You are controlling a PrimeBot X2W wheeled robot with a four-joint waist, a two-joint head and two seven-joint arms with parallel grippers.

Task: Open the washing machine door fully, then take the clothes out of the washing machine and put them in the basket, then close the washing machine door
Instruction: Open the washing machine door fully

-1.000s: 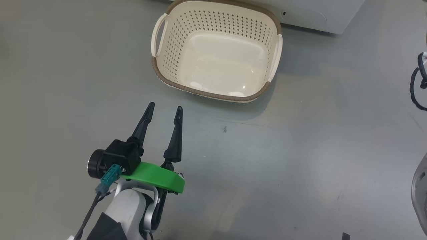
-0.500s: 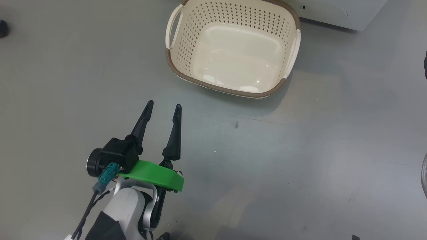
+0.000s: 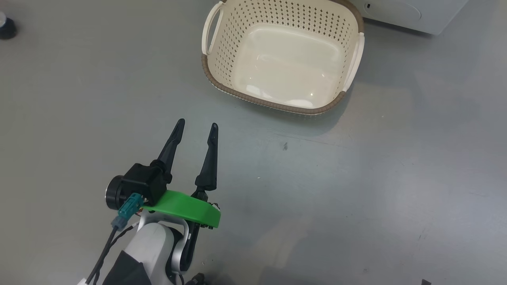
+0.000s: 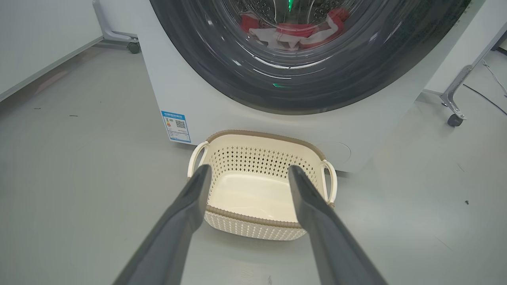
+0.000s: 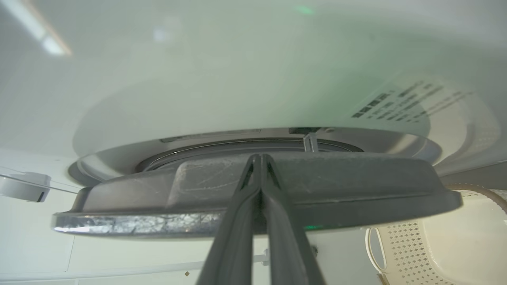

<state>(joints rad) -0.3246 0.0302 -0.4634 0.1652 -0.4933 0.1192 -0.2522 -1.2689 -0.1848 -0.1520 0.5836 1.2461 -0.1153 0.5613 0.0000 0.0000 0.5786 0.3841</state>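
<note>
Red and white clothes (image 4: 293,29) lie inside the washing machine (image 4: 186,103), seen through the glass of the door (image 4: 277,95) in the left wrist view. The basket (image 4: 261,190) stands on the floor (image 3: 356,178) just in front of the machine, below the door, with nothing in it.

Right gripper (image 5: 258,157): fingers pressed together with nothing between them, tips against the dark edge of the door. The right wrist view shows the door edge-on, its glass bulging beyond. Cannot tell whether the tips hook behind the rim or only touch it, nor how far the door stands off the machine.

Left gripper (image 3: 197,126): jaws wide apart and empty, over bare floor, near the basket but apart from it.

Judgement: step 1 of 3 is in hand, opening the door. No clothes are out.

Next move: the right arm should carry the door edge round on its hinge until it is fully open, following the arc so the closed tips do not slip off the glossy rim. The open left gripper looks placed to reach into the drum afterwards.
</note>
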